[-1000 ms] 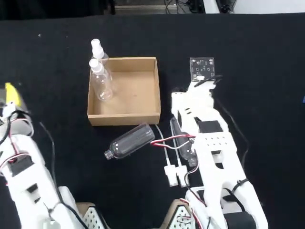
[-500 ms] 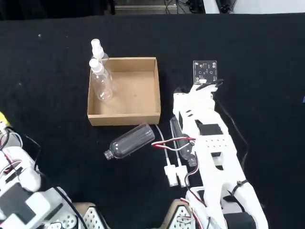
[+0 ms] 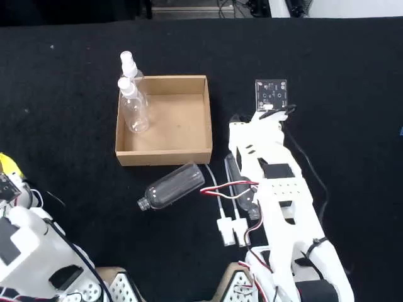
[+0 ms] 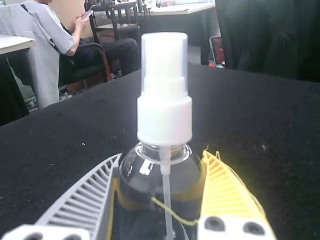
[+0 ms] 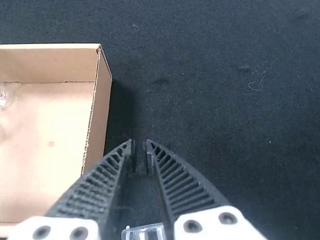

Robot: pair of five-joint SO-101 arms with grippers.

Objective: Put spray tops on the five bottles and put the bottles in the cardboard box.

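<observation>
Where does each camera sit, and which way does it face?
High view: fixed overhead, facing down at table, cardboard box, left arm, right arm.
Left wrist view: on that arm, facing along the left tool gripping a bottle.
Right wrist view: on its arm, facing down past the right tool.
Shared: cardboard box, in high and right wrist views.

Black table (image 3: 352, 56) with cardboard box (image 3: 164, 156), capless bottle (image 3: 173, 185) on its side, two spray tops (image 3: 225, 230)

This is a robotics lab or shared workroom. Two white robot arms (image 3: 277, 189) sit at a table (image 3: 352, 63) draped in black cloth, cables (image 3: 230, 7) trail past its far edge, and desks (image 4: 10, 44) and chairs (image 4: 119, 15) fill the room behind.
</observation>
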